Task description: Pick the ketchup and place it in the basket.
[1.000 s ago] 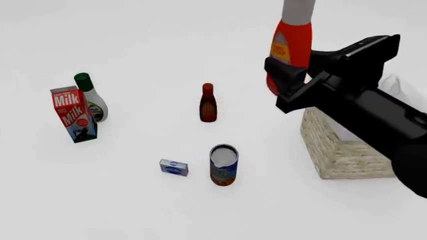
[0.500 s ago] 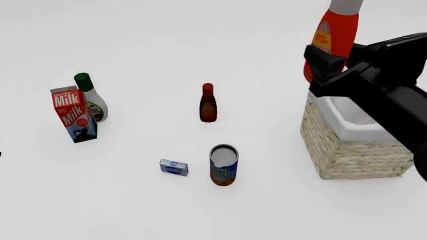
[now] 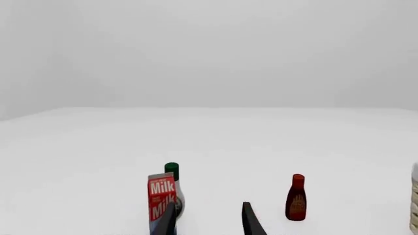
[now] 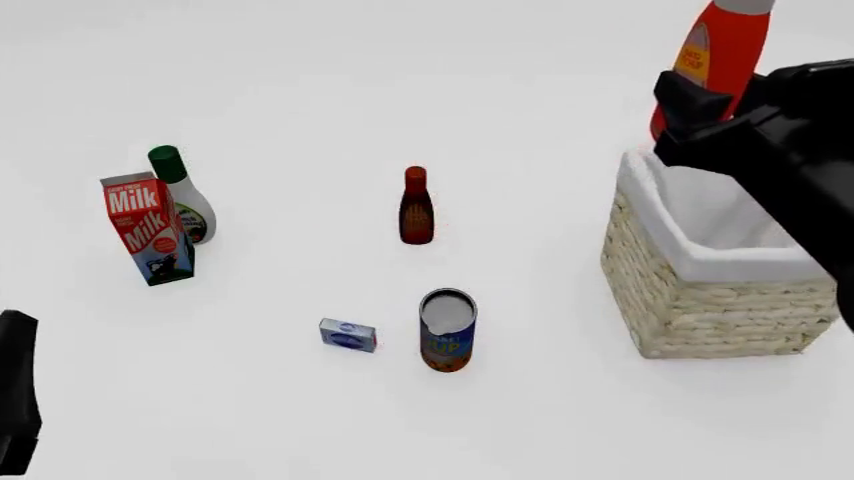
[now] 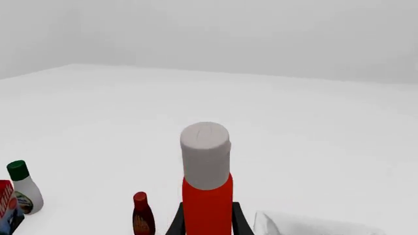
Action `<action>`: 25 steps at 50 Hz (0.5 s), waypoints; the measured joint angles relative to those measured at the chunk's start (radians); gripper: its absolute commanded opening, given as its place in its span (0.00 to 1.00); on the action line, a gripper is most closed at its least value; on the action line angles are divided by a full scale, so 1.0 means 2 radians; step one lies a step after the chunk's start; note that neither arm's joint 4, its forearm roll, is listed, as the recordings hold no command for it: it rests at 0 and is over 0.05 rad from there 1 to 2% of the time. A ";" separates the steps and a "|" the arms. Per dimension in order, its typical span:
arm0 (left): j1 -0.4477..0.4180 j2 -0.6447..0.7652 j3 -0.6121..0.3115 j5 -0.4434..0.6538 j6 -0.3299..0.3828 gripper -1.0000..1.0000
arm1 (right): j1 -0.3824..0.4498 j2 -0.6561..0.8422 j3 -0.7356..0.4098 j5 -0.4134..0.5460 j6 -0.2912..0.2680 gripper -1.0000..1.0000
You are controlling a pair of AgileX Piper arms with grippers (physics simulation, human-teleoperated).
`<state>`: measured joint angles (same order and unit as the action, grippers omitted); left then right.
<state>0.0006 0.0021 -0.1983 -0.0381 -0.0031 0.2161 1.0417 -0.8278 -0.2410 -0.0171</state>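
Observation:
The ketchup [image 4: 714, 60], a red-orange bottle with a yellow label, is held upright in the air above the far left edge of the basket [image 4: 694, 290]. My right gripper [image 4: 707, 115] is shut on its lower body. In the right wrist view the ketchup [image 5: 206, 196] shows its grey-white cap above the fingers, and a corner of the basket's white lining [image 5: 307, 226] lies below. My left gripper [image 3: 207, 223] is open and empty, low at the near left; its fingers point toward the milk carton.
A milk carton [image 4: 144, 228] and a white bottle with green cap [image 4: 180, 195] stand at the left. A small dark-red bottle [image 4: 415, 206] stands mid-table. A can [image 4: 447, 330] and a small blue box [image 4: 347, 335] sit nearer. The left arm's edge [image 4: 16, 400] shows bottom left.
My right gripper has carried the ketchup to the right and farther back, from left of the basket to above its far left edge. The left arm's edge has come into view bottom left.

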 measured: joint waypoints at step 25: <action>0.006 -0.001 0.040 -0.029 0.006 1.00 | -0.064 0.027 -0.010 -0.014 0.004 0.00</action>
<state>0.0134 0.0003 -0.1188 -0.0962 0.0085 0.0883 1.0959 -0.8472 -0.2700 -0.0098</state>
